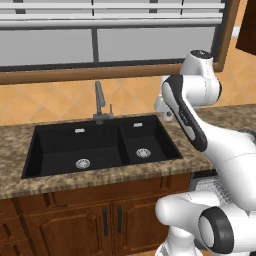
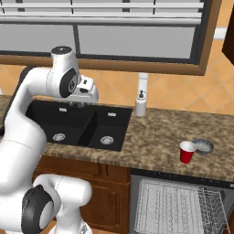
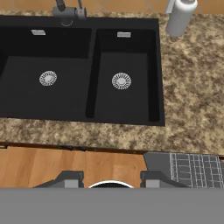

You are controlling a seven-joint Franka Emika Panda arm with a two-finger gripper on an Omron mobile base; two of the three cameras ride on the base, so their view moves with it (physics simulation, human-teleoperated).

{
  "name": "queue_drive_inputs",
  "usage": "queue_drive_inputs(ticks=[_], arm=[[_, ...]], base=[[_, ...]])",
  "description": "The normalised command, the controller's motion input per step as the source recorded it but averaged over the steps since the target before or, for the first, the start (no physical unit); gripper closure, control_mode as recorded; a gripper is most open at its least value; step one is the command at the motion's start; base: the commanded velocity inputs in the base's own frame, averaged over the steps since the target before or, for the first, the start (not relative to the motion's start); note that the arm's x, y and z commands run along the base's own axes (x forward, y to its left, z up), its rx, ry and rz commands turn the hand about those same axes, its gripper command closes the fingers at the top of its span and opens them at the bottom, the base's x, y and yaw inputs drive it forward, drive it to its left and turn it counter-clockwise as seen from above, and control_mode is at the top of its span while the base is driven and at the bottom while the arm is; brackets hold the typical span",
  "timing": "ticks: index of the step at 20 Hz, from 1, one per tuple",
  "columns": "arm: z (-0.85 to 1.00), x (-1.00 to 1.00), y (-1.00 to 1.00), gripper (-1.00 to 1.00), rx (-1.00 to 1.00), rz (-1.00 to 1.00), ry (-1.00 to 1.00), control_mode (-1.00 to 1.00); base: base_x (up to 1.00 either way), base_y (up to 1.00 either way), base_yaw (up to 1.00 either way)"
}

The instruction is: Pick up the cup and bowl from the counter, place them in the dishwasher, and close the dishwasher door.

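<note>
right base view, stock of the counter (image 2: 155, 137): one red cup (image 2: 187, 151), upright, mouth open upward, near the front edge toward the right end; one shallow grey bowl (image 2: 203, 146), just beside the cup on its right and slightly further back, whether touching cannot be told. one white soap dispenser (image 2: 140, 103) at the back edge, beside the black double sink (image 2: 77, 123).

handling, judged: the cup looks thin-walled and light, likely to tip or slide if nudged; best pinched across the rim or mid-wall. the bowl looks stiff, low and wide; one rim edge is the only likely hold.

one dishwasher (image 2: 180, 201) below the front edge under the cup; its door is down, one wire rack (image 2: 173, 203) exposed.

one gripper (image 2: 77, 104), hanging over the sink, well apart from both items; fingers (image 3: 70, 179) spread, nothing between them.
</note>
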Motion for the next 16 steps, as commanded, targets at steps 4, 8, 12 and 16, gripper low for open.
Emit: queue_drive_inputs(ticks=[4, 8, 12, 16], arm=[[0.0, 0.0, -0.17, -1.0, 0.0, 0.0, 0.0, -1.0], [-0.07, 0.01, -0.74, -1.0, 0.0, -0.06, 0.0, -1.0], [-0.28, 0.23, -0.97, -1.0, -0.03, -0.2, 0.04, -1.0], [-0.16, 0.13, -0.42, -1.0, -0.07, -0.1, 0.04, -1.0]], base=[[0.0, 0.0, 0.0], [0.0, 0.0, 0.0], [0.0, 0.0, 0.0], [0.0, 0.0, 0.0]])
